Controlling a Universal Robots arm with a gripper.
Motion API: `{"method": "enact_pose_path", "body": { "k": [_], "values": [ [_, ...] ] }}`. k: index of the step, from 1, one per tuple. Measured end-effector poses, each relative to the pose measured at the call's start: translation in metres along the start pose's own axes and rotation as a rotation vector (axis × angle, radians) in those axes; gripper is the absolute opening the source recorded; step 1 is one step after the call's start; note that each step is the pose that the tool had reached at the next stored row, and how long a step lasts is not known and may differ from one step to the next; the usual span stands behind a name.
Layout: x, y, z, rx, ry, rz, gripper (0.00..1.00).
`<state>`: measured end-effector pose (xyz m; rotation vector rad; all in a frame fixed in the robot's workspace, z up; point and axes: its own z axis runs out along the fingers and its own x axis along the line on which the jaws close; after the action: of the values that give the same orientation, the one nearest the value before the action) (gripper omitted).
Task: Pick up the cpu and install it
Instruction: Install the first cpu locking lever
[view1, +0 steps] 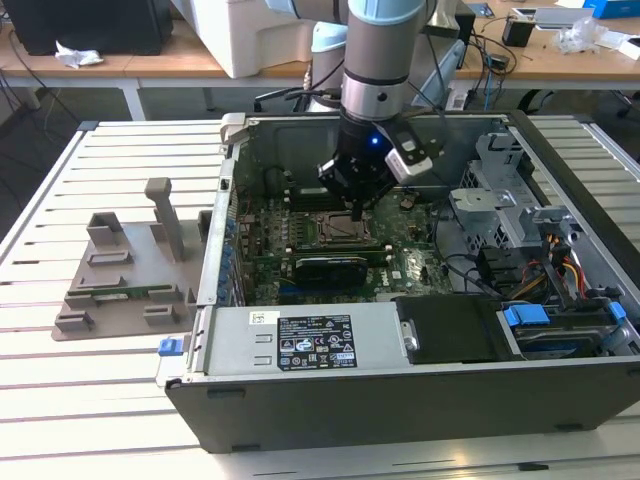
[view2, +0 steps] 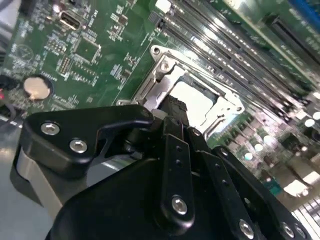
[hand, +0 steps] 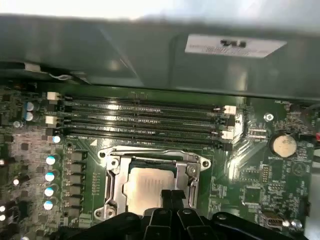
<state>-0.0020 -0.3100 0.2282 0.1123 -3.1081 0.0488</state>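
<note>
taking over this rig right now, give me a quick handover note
Hand: low inside the open computer case, right over the motherboard socket. Its fingertips are together at the cpu's edge; they are not gripping it.
Cpu: shiny silver top visible inside the socket's metal frame in both wrist views, apparently lying flat.
Done: cpu has reached the socket.
Left: full seating can't be confirmed; the hand has not cleared the socket.
</note>
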Motion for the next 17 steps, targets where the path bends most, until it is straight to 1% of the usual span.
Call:
{"method": "enact_pose_path", "body": {
  "k": [3,4,5,6,17],
  "values": [
    [0.0005,-0.0005,-0.0173,0.0,0.0,0.0,0.11],
    [0.0008,-0.0008,-0.025,0.0001,0.0001,0.0,0.11],
    [0.0011,-0.0011,-0.035,0.0,0.0,0.0,0.11],
    [0.0013,-0.0013,-0.0423,0.0002,0.0001,0.0,0.11],
    [0.0013,-0.0013,-0.0427,0.0,0.0,0.0,0.11]
  ]
}}
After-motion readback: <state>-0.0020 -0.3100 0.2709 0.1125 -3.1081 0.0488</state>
